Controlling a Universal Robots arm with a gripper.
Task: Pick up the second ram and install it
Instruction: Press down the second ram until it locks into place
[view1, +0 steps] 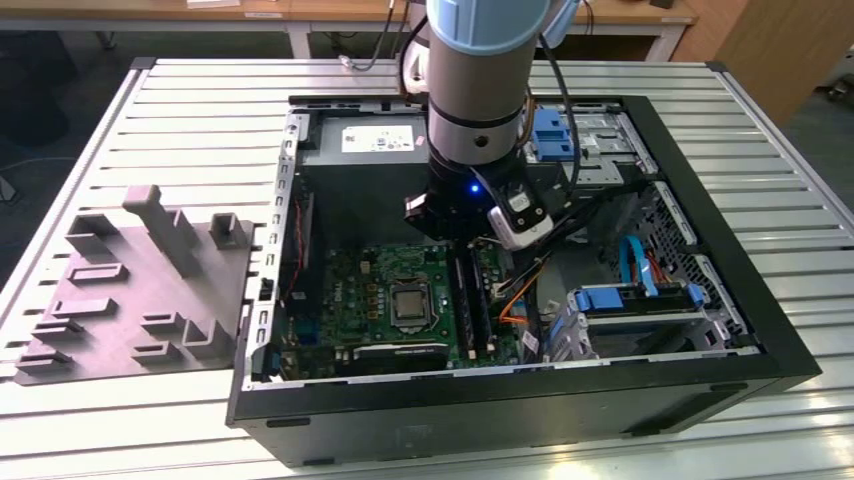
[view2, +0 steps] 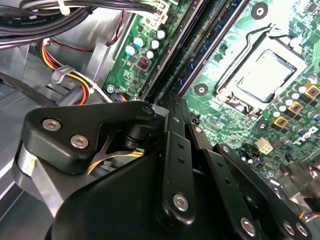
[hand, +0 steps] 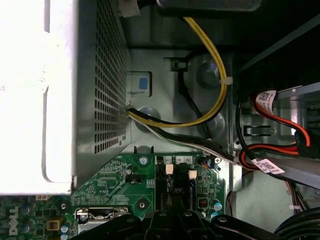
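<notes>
Since the fingers (view2: 176, 150) are drawn tight together in the second wrist view, with no gap between their tips, the gripper (view2: 172, 106) reads as closed rather than spread. It pinches nothing, though I cannot tell whether it bears down. Its tips stand right at one end of the long black memory slots (view1: 467, 300).

A dark stick with a row of chips, which I take for the second ram (view2: 209, 50), runs away from the tips along those slots. It looks to be lying in a slot and not carried in the air. My judgement is that the pick-up is done and the work stands at the seating stage. Whether the stick is fully pushed home, or its end latches (hand: 169, 170) have snapped shut, cannot be made out.

From the exterior view, the slots stretch from the gripper toward 6 o'clock across the green motherboard (view1: 387, 290). The processor socket (view1: 404, 303) sits at about 8 o'clock from the gripper. All of this lies inside the open computer case (view1: 707, 250) on the slatted table (view1: 200, 120). A grey moulded tray (view1: 134, 290) rests well apart at 9 o'clock.
</notes>
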